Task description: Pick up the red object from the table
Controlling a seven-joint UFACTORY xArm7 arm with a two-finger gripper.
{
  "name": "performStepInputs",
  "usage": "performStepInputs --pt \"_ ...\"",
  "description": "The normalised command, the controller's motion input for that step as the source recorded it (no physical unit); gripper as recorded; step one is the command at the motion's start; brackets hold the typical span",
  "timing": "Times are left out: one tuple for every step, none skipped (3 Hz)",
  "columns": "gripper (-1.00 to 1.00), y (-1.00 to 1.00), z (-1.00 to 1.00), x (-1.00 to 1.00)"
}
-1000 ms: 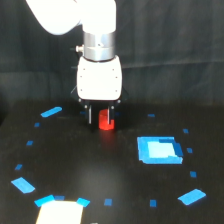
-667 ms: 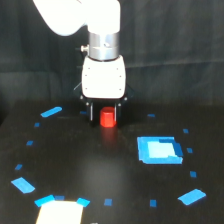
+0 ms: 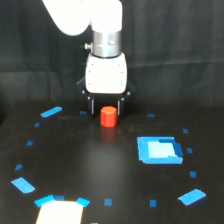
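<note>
In the exterior view the red object (image 3: 108,116), a short red-orange cylinder, sits between the dark fingers of my gripper (image 3: 107,111), below the white wrist body. The fingers (image 3: 91,106) flank its upper part and appear open around it, and its lower half shows under the fingertips. The cylinder is right at the black table (image 3: 100,165). The fingertips blend into the dark background.
A bright blue square patch (image 3: 158,149) lies to the exterior view's right of the cylinder. Small blue tape marks ring the area, such as one strip (image 3: 51,111) at the left. A pale block (image 3: 59,212) sits at the bottom left edge.
The gripper and wrist have shifted slightly up and toward the exterior view's right. The red cylinder has moved with them, a little higher in the picture than before.
</note>
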Motion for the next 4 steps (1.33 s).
performStepInputs --pt "-1.00 -0.58 1.00 -1.00" --pt "-1.00 -0.36 -0.63 0.02" --pt "1.00 -0.48 0.23 1.00" --pt "0.87 -0.82 0.02 1.00"
